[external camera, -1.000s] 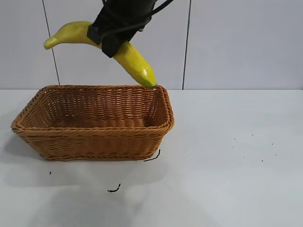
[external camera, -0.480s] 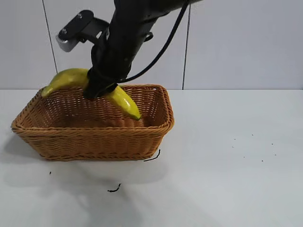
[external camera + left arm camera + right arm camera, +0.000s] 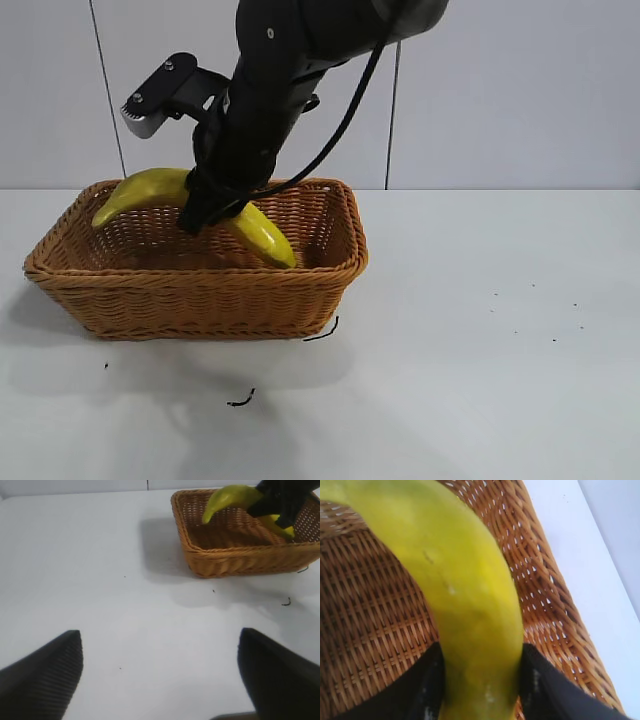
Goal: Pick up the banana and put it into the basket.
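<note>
My right gripper (image 3: 212,208) is shut on the middle of the yellow banana (image 3: 150,186) and holds it tilted inside the brown wicker basket (image 3: 200,272). The banana's lower end sits below the rim near the basket's right wall; its other end rises above the back left rim. In the right wrist view the banana (image 3: 465,595) is clamped between my black fingers (image 3: 420,690) over the woven floor (image 3: 370,620). My left gripper (image 3: 160,650) is open and empty over bare table, far from the basket (image 3: 240,560); it does not show in the exterior view.
The basket stands on a white table (image 3: 480,350) before a white tiled wall. Two small dark scraps (image 3: 240,400) lie on the table in front of the basket, one at its front right corner (image 3: 322,330).
My right gripper has come down with the banana from above the basket to inside it; in the last half second it moved only slightly.
</note>
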